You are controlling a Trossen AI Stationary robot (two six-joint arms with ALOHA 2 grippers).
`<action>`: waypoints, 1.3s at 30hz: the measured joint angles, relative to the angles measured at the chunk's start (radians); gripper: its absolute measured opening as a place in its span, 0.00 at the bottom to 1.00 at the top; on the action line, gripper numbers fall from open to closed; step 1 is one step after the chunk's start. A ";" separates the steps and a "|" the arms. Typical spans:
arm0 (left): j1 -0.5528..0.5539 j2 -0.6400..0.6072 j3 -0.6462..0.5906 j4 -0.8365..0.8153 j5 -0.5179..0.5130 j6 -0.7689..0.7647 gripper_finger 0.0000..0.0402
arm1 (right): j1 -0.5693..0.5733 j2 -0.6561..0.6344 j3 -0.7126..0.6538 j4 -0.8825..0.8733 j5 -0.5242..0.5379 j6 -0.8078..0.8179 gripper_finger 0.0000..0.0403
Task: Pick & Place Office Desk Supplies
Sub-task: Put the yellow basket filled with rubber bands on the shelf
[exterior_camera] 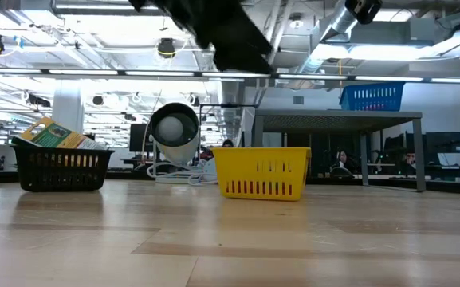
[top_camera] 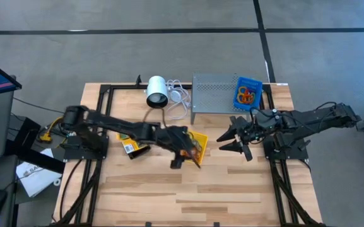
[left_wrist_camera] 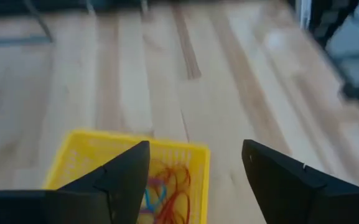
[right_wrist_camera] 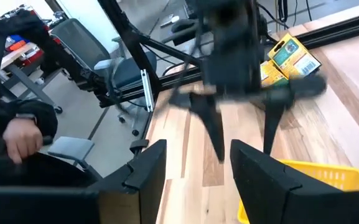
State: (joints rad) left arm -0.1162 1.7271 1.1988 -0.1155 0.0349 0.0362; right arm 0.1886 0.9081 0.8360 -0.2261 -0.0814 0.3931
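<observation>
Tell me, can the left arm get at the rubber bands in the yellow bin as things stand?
Probably yes. The left gripper hangs just above the yellow bin, jaws open, and nothing covers the rubber bands inside.

My light wooden plank tabletop (top_camera: 188,189) carries a yellow slotted plastic bin (exterior_camera: 263,172), a black slotted plastic bin (exterior_camera: 60,169) (packets inside), a white cylinder (top_camera: 157,91) lying sideways, and a grey perforated metal stand (top_camera: 213,94).

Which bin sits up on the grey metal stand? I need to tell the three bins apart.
The blue bin: it rests on top of the stand, holding band loops. The yellow bin and the black bin both stand on the table itself.
</observation>
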 joint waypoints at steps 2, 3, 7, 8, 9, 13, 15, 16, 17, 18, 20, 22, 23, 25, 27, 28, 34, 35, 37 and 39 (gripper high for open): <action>0.010 -0.070 -0.002 -0.058 0.006 -0.024 0.61 | 0.000 0.004 0.000 -0.001 0.001 0.000 0.43; 0.016 -0.102 -0.009 -0.067 0.021 -0.047 0.61 | 0.000 0.011 0.004 -0.003 0.003 0.000 0.42; 0.045 -0.261 -0.147 0.006 0.048 -0.147 0.58 | -0.001 0.057 0.064 -0.068 0.006 0.000 0.38; 0.052 -0.303 -0.205 0.051 0.046 -0.173 0.57 | -0.001 0.073 0.084 -0.099 0.007 0.000 0.37; 0.061 -0.346 -0.261 0.129 0.047 -0.195 0.57 | -0.001 0.091 0.106 -0.125 0.008 -0.005 0.36; 0.086 -0.522 -0.503 0.412 0.026 -0.272 0.54 | -0.002 0.159 0.181 -0.210 0.013 -0.045 0.32; 0.102 -0.594 -0.589 0.518 0.016 -0.281 0.53 | -0.006 0.196 0.214 -0.237 0.016 -0.048 0.32; 0.103 -0.637 -0.629 0.542 0.011 -0.281 0.52 | -0.013 0.215 0.228 -0.252 0.018 -0.048 0.32; 0.106 -0.668 -0.655 0.571 0.007 -0.280 0.52 | -0.018 0.235 0.239 -0.267 0.020 -0.042 0.32; 0.107 -0.702 -0.675 0.600 0.001 -0.273 0.51 | -0.025 0.258 0.254 -0.272 0.020 -0.032 0.33; 0.103 -0.757 -0.710 0.605 -0.017 -0.248 0.50 | -0.037 0.302 0.277 -0.298 0.020 -0.019 0.36; 0.097 -0.806 -0.733 0.610 -0.039 -0.222 0.50 | -0.050 0.353 0.291 -0.297 0.022 0.015 0.40; 0.096 -0.820 -0.740 0.611 -0.048 -0.211 0.49 | -0.054 0.381 0.298 -0.305 0.018 0.037 0.43; 0.091 -0.847 -0.758 0.611 -0.055 -0.192 0.49 | -0.059 0.445 0.319 -0.331 -0.001 0.081 0.46; 0.090 -0.857 -0.769 0.614 -0.057 -0.169 0.48 | -0.059 0.518 0.348 -0.375 -0.027 0.117 0.49; 0.090 -0.865 -0.776 0.604 -0.057 -0.152 0.48 | -0.054 0.558 0.364 -0.398 -0.039 0.127 0.49; 0.098 -0.876 -0.774 0.606 -0.058 -0.114 0.48 | -0.015 0.769 0.515 -0.492 -0.052 0.115 0.46; 0.098 -0.876 -0.774 0.604 -0.058 -0.111 0.48 | -0.009 0.799 0.543 -0.523 -0.051 0.106 0.45; 0.098 -0.876 -0.774 0.599 -0.058 -0.100 0.48 | 0.001 0.861 0.602 -0.568 -0.045 0.091 0.43; 0.098 -0.876 -0.774 0.589 -0.058 -0.100 0.48 | 0.006 0.917 0.661 -0.617 -0.036 0.072 0.41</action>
State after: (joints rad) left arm -0.0181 0.8513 0.4244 0.4737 -0.0227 -0.0635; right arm 0.1946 1.8247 1.4974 -0.8428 -0.1176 0.4655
